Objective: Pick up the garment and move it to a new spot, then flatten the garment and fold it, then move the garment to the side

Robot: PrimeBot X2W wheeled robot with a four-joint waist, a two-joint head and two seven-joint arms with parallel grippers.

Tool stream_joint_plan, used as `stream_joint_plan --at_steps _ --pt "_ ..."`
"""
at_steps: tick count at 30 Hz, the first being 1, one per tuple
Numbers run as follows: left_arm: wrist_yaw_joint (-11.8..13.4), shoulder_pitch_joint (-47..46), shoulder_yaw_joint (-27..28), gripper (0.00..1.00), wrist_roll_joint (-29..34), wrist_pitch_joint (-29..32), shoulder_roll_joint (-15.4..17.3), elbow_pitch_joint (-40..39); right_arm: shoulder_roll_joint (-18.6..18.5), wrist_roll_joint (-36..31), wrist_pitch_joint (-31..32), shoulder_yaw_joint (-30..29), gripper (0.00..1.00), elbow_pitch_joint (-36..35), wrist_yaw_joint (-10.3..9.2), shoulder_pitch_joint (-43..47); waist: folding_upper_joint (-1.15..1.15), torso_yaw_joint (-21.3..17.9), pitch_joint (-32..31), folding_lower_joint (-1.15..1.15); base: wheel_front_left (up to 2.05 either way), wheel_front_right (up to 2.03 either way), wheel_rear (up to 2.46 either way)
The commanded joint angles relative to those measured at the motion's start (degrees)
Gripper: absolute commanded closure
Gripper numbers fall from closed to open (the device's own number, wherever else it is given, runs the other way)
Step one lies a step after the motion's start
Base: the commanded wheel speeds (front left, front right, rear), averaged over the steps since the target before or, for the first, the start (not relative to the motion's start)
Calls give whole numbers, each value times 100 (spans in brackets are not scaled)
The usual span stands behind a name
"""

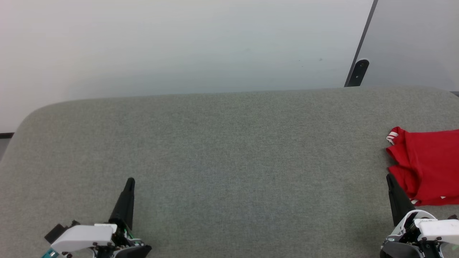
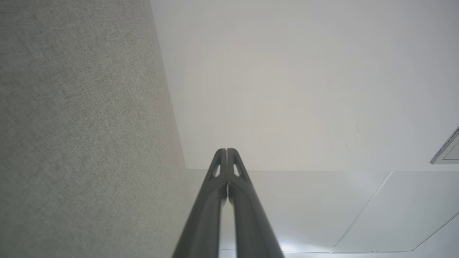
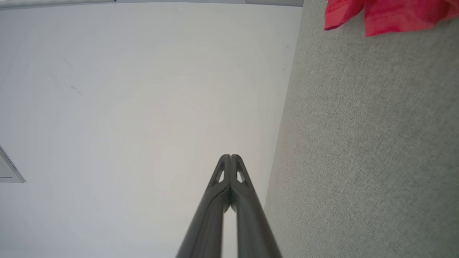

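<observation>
Left pincer (image 1: 129,181) sits at the lower left of my head view, its two dark fingers pressed together tip to tip and holding nothing; on its wrist camera I see no gap between them. I read the right pincer (image 1: 389,176) at the lower right the same way, clenched on nothing. Both point away from me over the grey cloth-covered table (image 1: 229,143), with a pale wall (image 1: 179,43) behind it.

I find the red shirt (image 1: 430,166) lying on the table at the far right, cut off by the frame edge. It is folded over on itself with some creases, and a white striped band shows at its far left corner. The right pincer's tip is just beside the shirt's near left edge; its wrist camera shows the fingers clear of the cloth.
</observation>
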Motion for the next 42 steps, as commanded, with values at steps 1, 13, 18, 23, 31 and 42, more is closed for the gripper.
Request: stream_joint_plan --at_steps 1,13,18,23,31,42 --pt "-34 -59 12 100 13 27 -12 8 19 25 -16 15 100 2 -6 -22 0 0 0 0 0 0 0" --pt "-34 -60 21 100 20 27 -17 9 19 25 -15 15 100 2 -6 -22 0 0 0 0 0 0 0" --pt "-34 -60 24 100 24 26 -18 9 19 25 -15 15 100 2 -6 -22 0 0 0 0 0 0 0" --pt "-34 -60 27 100 27 27 -20 9 19 25 -16 16 100 1 -6 -22 0 0 0 0 0 0 0" --pt "-34 -60 33 100 31 32 -22 9 19 26 -15 15 100 1 -6 -22 0 0 0 0 0 0 0" --pt "-34 -61 36 100 36 38 -25 9 20 26 -16 15 100 1 -6 -22 0 0 0 0 0 0 0"
